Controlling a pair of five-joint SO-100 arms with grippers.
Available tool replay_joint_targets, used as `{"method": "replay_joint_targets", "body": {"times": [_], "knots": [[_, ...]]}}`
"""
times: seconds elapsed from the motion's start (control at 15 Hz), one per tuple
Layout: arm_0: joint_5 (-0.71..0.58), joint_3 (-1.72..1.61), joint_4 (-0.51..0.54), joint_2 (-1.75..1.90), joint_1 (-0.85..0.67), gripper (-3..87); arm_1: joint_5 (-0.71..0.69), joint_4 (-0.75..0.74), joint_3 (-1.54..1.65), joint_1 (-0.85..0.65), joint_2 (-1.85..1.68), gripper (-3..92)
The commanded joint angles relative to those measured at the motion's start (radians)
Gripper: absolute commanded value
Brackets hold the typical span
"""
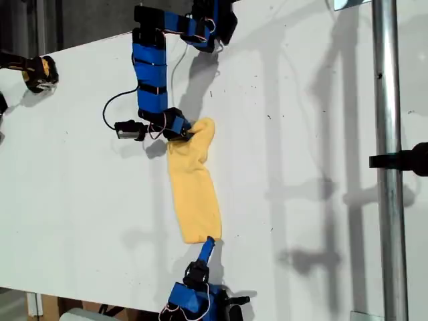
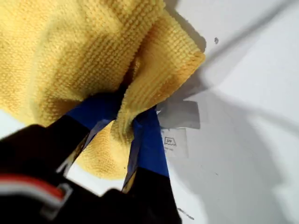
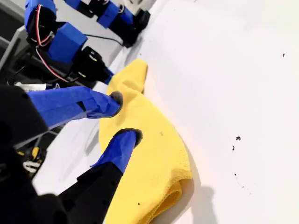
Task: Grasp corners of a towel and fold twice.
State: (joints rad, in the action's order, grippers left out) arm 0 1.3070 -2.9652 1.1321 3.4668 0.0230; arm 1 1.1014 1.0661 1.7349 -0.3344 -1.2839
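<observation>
My second gripper (image 3: pixel 125 117), lowest in the exterior view, has its two blue jaws spread apart over the near end of the one fuzzy yellow-orange microfibre towel (image 1: pixel 194 194). The towel lies in a long folded strip on the white table (image 1: pixel 301 134). At its far end my first gripper (image 2: pixel 128 119) pinches bunched cloth beside the small white tag (image 2: pixel 175 140). A metal pole (image 1: pixel 388 167) stands at the exterior view's right.
</observation>
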Motion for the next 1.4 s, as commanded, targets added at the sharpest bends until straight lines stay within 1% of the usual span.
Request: {"method": "replay_joint_targets", "body": {"times": [0.0, 0.13, 0.47, 0.6, 0.67, 0.73, 0.87, 0.93, 1.13, 1.33], "knots": [[0.009, 0.020, 0.006, 0.005, 0.005, 10.4, -0.028, 0.041, -0.002, -0.021, -0.089, 0.2], [0.008, 0.023, 0.006, 0.005, 0.002, 10.4, -0.029, 0.143, 0.055, -0.057, -0.287, 0.2], [-0.006, 0.026, -0.008, 0.005, -0.009, 10.4, -0.035, 0.548, 0.218, -0.259, -0.945, 0.2], [-0.015, 0.034, -0.011, 0.005, -0.017, 10.4, 0.023, 0.703, 0.255, -0.290, -1.103, 0.2], [-0.021, 0.038, -0.011, 0.005, -0.021, 10.4, 0.061, 0.738, 0.284, -0.285, -1.163, 0.2], [-0.026, 0.040, -0.011, 0.005, -0.026, 10.4, 0.094, 0.739, 0.305, -0.258, -1.184, 0.2], [-0.029, 0.041, -0.009, 0.005, -0.028, 10.4, 0.095, 0.618, 0.344, -0.192, -1.186, 0.2], [-0.029, 0.041, -0.006, 0.005, -0.026, 10.4, 0.091, 0.551, 0.293, -0.150, -1.121, 0.2], [-0.031, 0.044, -0.006, 0.005, -0.028, 10.3, 0.011, 0.388, -0.078, -0.037, -0.696, 0.2], [-0.026, 0.048, -0.009, 0.005, -0.021, 10.1, -0.046, 0.307, -0.454, 0.044, -0.334, 0.2]]}}
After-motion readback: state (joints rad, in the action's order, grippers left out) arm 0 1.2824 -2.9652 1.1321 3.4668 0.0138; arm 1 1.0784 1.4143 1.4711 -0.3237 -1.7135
